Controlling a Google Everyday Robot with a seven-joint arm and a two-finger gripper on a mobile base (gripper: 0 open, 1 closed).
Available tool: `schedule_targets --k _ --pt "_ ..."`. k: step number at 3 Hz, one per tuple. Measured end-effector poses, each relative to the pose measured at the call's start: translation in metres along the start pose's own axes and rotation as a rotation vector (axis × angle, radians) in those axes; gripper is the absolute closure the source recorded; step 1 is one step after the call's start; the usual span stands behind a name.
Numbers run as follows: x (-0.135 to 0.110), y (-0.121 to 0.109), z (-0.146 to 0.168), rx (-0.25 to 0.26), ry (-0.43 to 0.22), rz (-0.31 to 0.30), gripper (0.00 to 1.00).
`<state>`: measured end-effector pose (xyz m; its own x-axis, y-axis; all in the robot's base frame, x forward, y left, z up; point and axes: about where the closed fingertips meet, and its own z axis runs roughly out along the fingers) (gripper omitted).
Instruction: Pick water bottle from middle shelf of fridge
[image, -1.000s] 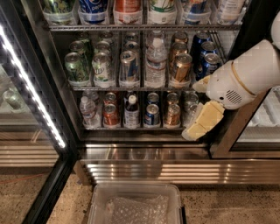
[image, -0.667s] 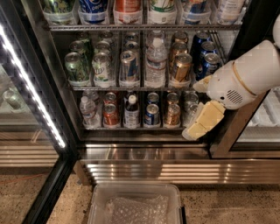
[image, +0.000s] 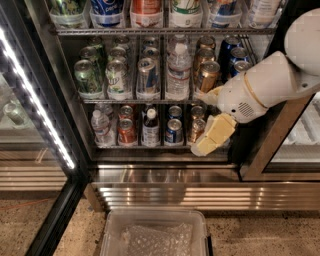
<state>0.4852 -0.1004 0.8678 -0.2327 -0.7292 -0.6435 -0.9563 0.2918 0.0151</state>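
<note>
Gripper (image: 201, 122) hangs open and empty, below and right of the water bottle (image: 178, 70), which stands on the fridge's (image: 175, 195) middle shelf (image: 125, 101). Reaching in, a finger could clip and topple the copper can (image: 206, 77) just right of the bottle.

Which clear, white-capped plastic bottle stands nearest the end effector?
The larger ribbed water bottle on the middle wire shelf, beside a copper can. The cream end effector hangs at its lower right; the slimmer bottle, one shelf down, is far left.
</note>
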Motion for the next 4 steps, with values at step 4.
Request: schedule_targets --k 4 --pt "-0.028 -0.049 0.038 0.042 -0.113 -0.046 0.00"
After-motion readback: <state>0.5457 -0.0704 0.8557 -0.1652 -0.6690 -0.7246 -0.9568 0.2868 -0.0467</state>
